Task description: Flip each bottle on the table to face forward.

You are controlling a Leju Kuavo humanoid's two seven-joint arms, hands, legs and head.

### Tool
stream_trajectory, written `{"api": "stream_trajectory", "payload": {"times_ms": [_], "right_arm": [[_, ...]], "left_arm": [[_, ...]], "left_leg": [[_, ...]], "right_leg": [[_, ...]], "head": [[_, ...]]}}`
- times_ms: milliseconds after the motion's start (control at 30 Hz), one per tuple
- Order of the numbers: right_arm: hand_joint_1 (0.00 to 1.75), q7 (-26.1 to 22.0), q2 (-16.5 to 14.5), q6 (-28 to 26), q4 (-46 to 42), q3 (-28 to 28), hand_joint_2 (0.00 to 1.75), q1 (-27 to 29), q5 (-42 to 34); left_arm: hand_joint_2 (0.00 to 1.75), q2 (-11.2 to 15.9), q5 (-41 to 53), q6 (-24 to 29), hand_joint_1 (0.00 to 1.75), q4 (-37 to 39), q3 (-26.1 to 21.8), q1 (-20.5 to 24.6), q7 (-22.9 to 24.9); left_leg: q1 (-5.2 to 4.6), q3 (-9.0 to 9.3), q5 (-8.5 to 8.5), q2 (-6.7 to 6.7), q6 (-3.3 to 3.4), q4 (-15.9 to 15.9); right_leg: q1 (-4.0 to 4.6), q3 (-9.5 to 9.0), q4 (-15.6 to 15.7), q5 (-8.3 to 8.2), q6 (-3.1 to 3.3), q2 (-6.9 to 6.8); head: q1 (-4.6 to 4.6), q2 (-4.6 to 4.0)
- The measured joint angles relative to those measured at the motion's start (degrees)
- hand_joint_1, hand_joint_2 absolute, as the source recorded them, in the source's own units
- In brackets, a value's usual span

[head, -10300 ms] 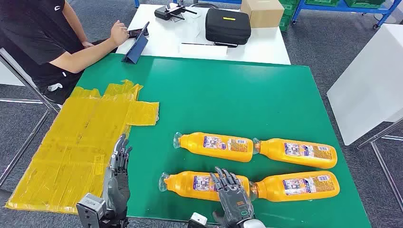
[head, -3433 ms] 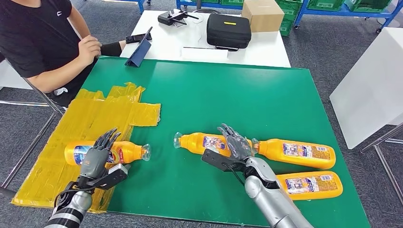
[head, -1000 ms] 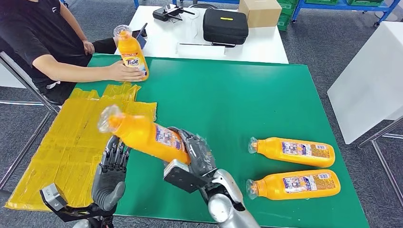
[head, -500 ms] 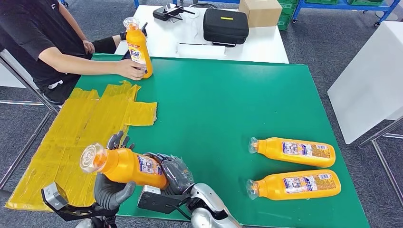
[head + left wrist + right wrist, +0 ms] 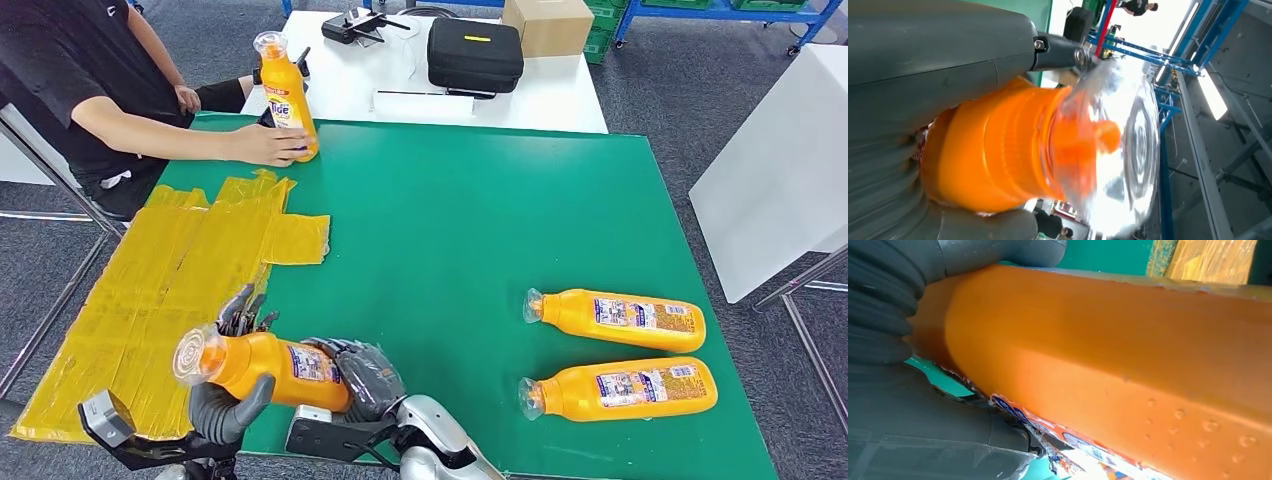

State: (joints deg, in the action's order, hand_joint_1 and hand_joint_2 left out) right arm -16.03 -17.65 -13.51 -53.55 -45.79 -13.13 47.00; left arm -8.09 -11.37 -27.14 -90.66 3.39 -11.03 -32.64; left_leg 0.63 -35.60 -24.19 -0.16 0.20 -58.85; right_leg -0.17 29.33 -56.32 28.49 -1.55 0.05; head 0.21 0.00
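Two hands share one orange bottle (image 5: 262, 364) at the lower left of your head view. Your right hand (image 5: 368, 375) wraps its fingers (image 5: 345, 352) around the bottle's base end, and your left hand (image 5: 232, 392) cups the neck end from below, thumb curled up against it. The clear cap (image 5: 192, 355) points toward the yellow sheet (image 5: 160, 290); the bottle sits lifted off the green desk (image 5: 470, 210), tilted slightly. Two more bottles lie flat at the lower right, one (image 5: 612, 318) just above the other (image 5: 615, 388), caps pointing left. At the upper left, a person's hand (image 5: 262, 146) holds a fourth bottle (image 5: 284, 96) upright on the desk's corner.
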Motion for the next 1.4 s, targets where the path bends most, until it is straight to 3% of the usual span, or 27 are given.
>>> {"api": "stream_trajectory", "payload": {"times_ms": [500,533,633,667,733,800,1000,1167,1300,1400], "right_arm": [[1.75,0.6,0.4,0.1,-1.2,0.1,1.75,0.4,-0.4],[1.61,0.7,0.5,0.1,-1.5,0.1,1.75,0.5,-0.5],[0.30,1.1,0.9,-0.6,-2.6,0.3,1.75,1.0,-0.6],[0.00,1.3,1.0,-1.2,-3.1,0.5,1.75,1.1,-0.5],[0.00,1.8,1.4,-2.6,-4.8,1.1,0.87,1.8,-0.3],[0.00,2.3,2.2,-3.6,-8.0,2.3,0.00,2.8,-0.1],[0.00,2.6,7.6,-3.0,-24.5,9.8,0.00,6.8,-0.4],[0.00,2.6,11.6,-2.2,-35.3,14.2,0.00,9.4,-0.9],[0.00,2.5,14.4,-2.6,-39.2,15.5,0.00,10.7,-0.8],[0.00,2.5,16.3,-2.8,-40.2,15.9,0.00,11.1,-0.7]], "left_arm": [[1.75,0.1,1.0,0.0,1.75,0.0,0.0,0.1,-0.8],[1.75,0.1,1.1,-0.1,1.75,0.0,0.0,0.1,-0.8],[1.75,0.1,1.7,-0.1,1.75,0.0,0.0,0.2,-1.3],[1.75,0.1,2.3,0.2,1.75,-0.1,0.0,0.2,-1.6],[1.75,0.1,4.5,2.0,1.75,-0.9,-0.1,0.0,-2.3],[1.75,0.1,8.4,5.2,1.75,-2.9,-0.5,-0.5,-3.2],[1.75,0.1,26.1,21.2,1.75,-12.7,-7.2,-2.7,-5.0],[1.75,0.1,47.0,39.6,1.75,-19.6,-11.0,-4.3,-4.9],[1.75,1.0,66.0,53.8,1.75,-20.5,-9.7,-5.9,0.9],[1.75,2.6,76.6,59.8,1.75,-18.1,-7.1,-6.2,7.2]], "left_leg": [[0.00,0.00,0.00,0.00,0.00,0.0],[0.00,0.00,0.00,0.00,0.00,0.0],[0.00,0.00,0.00,0.00,0.00,0.0],[0.00,0.00,0.00,0.00,0.00,0.0],[0.00,-0.01,0.00,-0.01,0.00,0.0],[0.00,-0.02,0.00,-0.02,0.00,0.0],[-0.01,-0.03,0.00,-0.02,0.00,0.0],[-0.01,-0.03,-0.02,-0.02,0.01,0.0],[-0.01,-0.03,-0.03,-0.02,0.02,0.0],[-0.01,-0.03,-0.02,-0.03,0.02,0.0]], "right_leg": [[0.00,0.00,0.0,0.00,0.00,0.00],[0.00,0.00,0.0,0.00,0.00,0.00],[0.00,0.00,0.0,0.00,0.00,0.00],[0.00,0.00,0.0,0.00,0.00,0.00],[0.00,0.00,0.0,0.00,0.00,-0.01],[0.00,-0.01,0.0,0.00,0.00,-0.01],[-0.01,0.00,0.0,-0.01,-0.01,-0.01],[0.00,0.00,0.0,0.00,-0.01,-0.01],[-0.01,0.04,0.0,0.00,-0.01,-0.01],[-0.02,0.03,0.0,0.00,-0.01,-0.01]], "head": [[-0.01,0.00],[-0.01,0.00],[-0.01,0.00],[-0.02,0.00],[-0.02,0.00],[-0.01,0.00],[-0.02,0.00],[-0.03,0.00],[-0.02,0.00],[-0.02,0.00]]}}
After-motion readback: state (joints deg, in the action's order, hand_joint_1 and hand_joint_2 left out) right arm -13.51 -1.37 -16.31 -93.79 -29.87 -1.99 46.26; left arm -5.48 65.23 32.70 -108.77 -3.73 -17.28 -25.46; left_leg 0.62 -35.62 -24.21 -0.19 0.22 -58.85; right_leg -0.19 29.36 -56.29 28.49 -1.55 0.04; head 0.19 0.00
